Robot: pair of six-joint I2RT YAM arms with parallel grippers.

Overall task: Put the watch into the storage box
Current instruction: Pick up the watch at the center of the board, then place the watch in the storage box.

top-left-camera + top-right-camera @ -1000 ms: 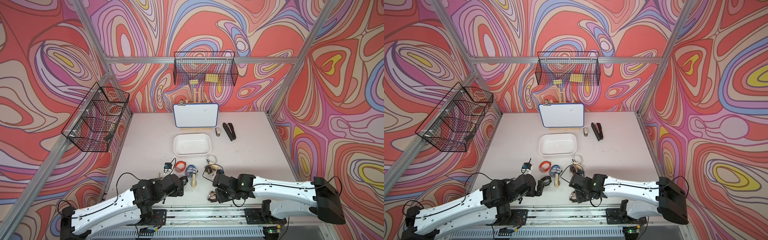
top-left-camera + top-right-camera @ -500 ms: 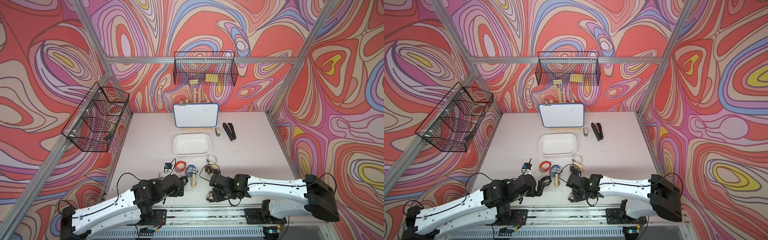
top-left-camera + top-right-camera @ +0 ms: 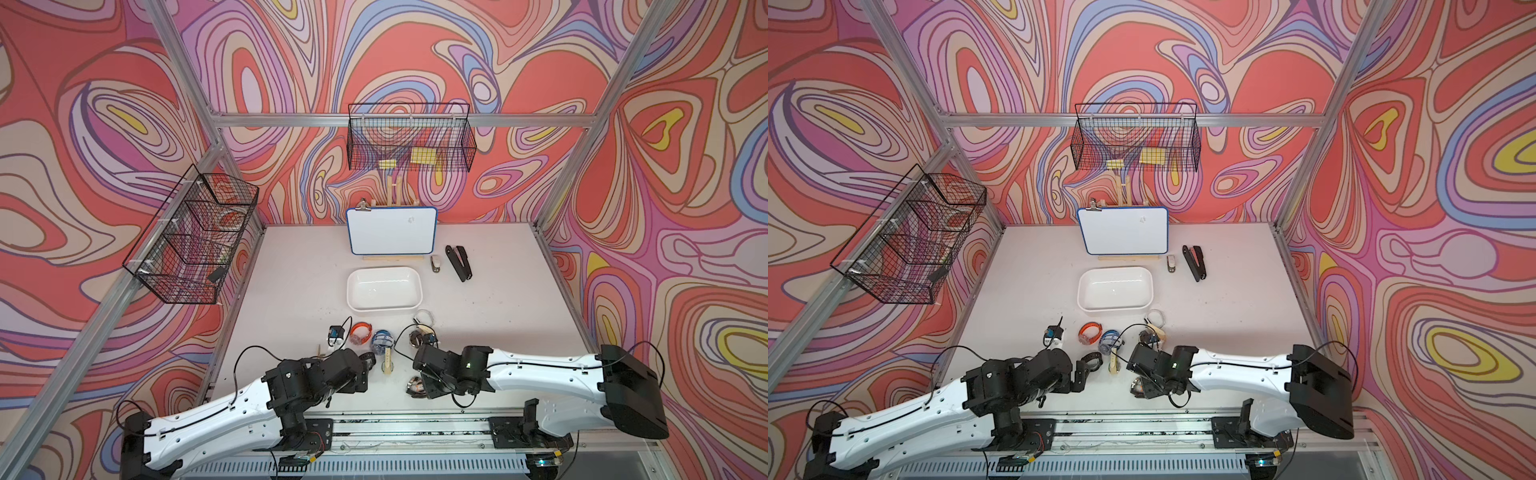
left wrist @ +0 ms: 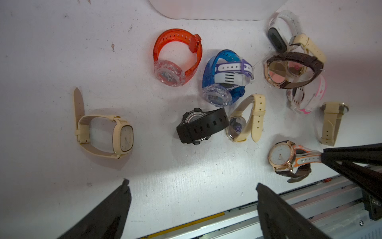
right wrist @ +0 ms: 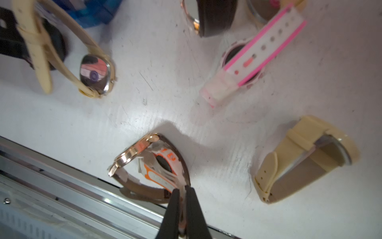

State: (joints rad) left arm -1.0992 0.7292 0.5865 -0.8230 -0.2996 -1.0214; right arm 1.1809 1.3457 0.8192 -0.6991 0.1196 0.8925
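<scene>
Right wrist view: watch point(image 5: 132, 154) has rose-gold case, brown strap.

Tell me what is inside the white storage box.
Nothing lies in it. In both top views the storage box shows only its bare, glossy white floor, and nothing covers any part of the inside.

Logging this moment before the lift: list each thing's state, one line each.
Storage box: empty.
Left end effector: open, holding nothing.
Right end effector: shut on the white-and-orange watch's strap.
Gold-cased watch: not gripped, outside the box.
Whiteboard: propped upright.
</scene>
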